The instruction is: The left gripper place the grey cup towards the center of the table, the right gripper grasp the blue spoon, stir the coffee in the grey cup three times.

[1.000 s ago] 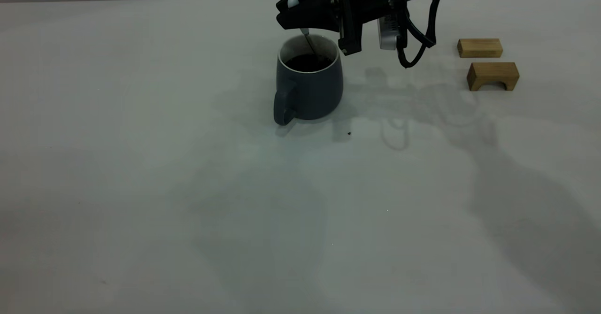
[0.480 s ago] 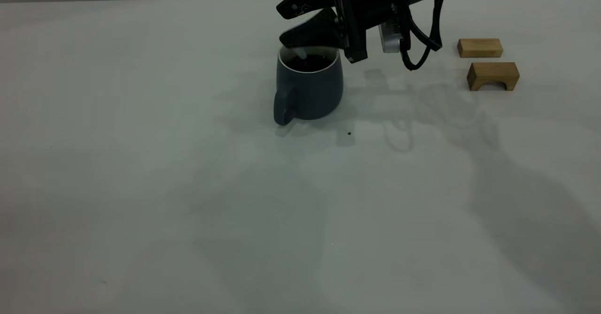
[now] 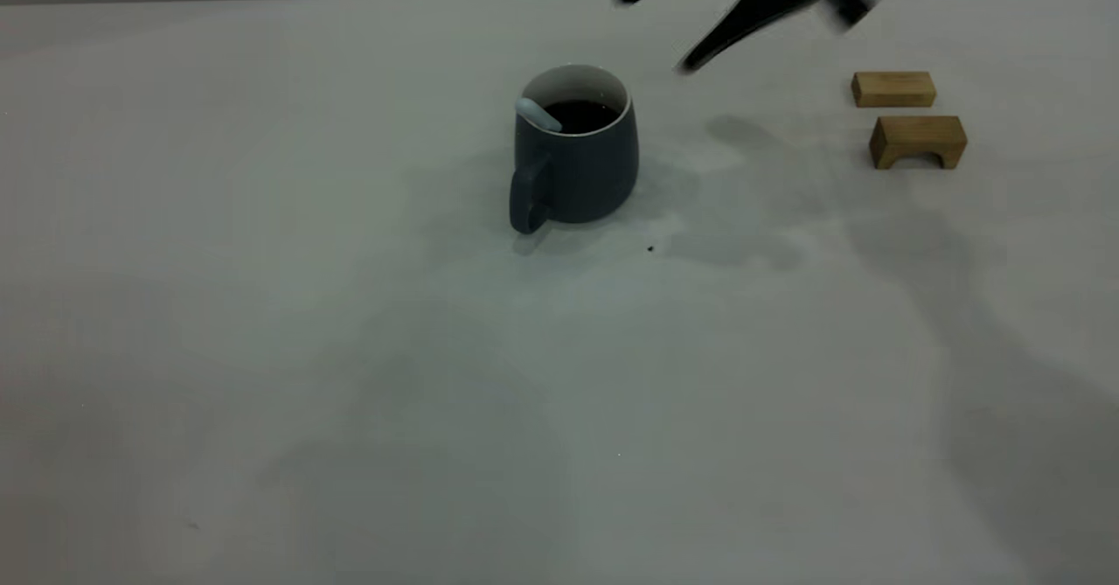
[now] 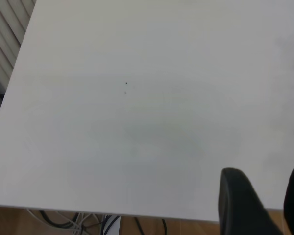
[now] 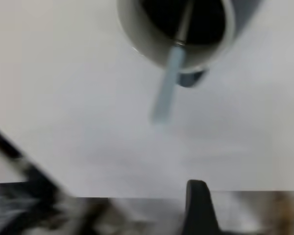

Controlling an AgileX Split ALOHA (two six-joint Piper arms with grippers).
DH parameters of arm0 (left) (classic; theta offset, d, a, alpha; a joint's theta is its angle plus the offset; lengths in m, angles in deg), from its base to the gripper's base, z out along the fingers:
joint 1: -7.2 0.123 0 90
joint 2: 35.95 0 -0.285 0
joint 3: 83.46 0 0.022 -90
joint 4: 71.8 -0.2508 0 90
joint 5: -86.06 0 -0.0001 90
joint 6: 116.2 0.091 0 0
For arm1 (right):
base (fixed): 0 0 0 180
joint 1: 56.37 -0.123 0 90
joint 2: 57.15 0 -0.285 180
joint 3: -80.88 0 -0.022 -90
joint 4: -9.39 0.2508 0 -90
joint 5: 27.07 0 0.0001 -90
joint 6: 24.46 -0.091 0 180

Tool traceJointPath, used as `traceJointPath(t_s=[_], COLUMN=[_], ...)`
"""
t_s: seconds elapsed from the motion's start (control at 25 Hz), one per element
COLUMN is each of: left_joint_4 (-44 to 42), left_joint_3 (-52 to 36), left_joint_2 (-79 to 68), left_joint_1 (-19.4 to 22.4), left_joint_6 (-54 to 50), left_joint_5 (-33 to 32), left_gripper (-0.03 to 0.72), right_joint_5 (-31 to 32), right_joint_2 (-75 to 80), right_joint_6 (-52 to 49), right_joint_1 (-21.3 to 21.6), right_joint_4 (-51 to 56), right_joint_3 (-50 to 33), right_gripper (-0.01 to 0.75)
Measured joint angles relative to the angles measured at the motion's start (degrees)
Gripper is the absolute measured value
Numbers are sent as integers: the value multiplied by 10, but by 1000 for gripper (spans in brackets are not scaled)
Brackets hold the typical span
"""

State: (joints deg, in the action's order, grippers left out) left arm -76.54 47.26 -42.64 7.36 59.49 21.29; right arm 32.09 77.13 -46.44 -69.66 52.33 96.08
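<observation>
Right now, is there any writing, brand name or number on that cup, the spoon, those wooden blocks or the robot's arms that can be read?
None: no readable text in any view.
The grey cup: plain, no print.
The blue spoon: plain handle, no mark.
The two wooden blocks: bare wood.
The right gripper: blurred; any label is unreadable.
The table: only a tiny dark speck.

The exterior view looks down across the table (image 3: 350,349) from its near side. The right wrist view looks steeply down, sharing the grey cup (image 3: 577,165). The left wrist view faces bare table.
</observation>
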Motion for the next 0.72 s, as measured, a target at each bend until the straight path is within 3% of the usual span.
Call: traceJointPath(t_s=[0.16, 0.36, 0.72], left_joint_4=[0, 0, 0], left_joint_3=[0, 0, 0], left_joint_2=[0, 0, 0], left_joint_1=[0, 0, 0], left_joint_6=[0, 0, 0], left_joint_5=[0, 0, 0], left_gripper=[299, 299, 299], right_joint_5=[80, 104, 117], right_joint_2=[-96, -221, -460], right_joint_6=[0, 4, 156], right_joint_1=[0, 1, 1], right_joint_4=[-133, -284, -358], right_joint_3=[0, 0, -46], right_gripper=[578, 578, 578])
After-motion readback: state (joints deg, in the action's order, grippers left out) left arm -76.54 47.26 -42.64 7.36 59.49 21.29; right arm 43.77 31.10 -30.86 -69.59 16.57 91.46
